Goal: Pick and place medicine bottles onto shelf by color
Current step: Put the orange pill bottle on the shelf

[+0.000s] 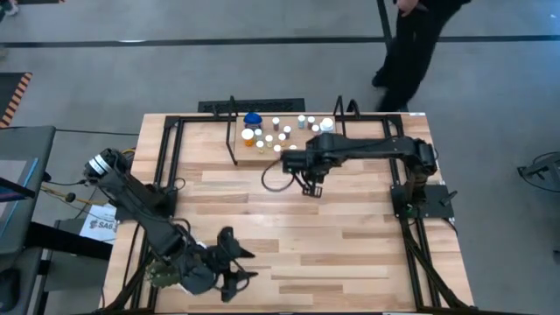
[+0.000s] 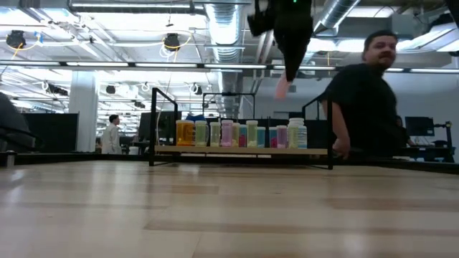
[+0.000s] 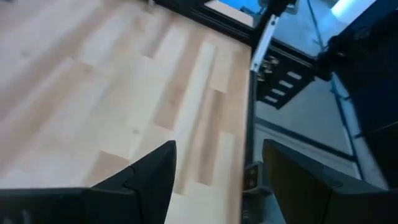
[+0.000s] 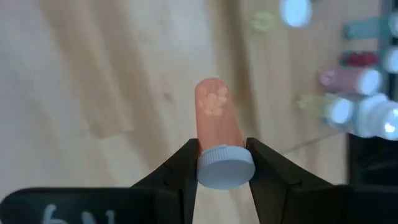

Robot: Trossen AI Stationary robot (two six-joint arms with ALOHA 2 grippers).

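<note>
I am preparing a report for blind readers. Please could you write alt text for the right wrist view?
The right hand is shut on a small pink medicine bottle at its white cap, holding it above the light-wood table. Beyond it, blurred, other medicine bottles stand in a group at one side.

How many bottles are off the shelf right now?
1: a pink bottle, gripped at its cap by the right end effector, above the table before the shelf. Others may be hidden.
</note>
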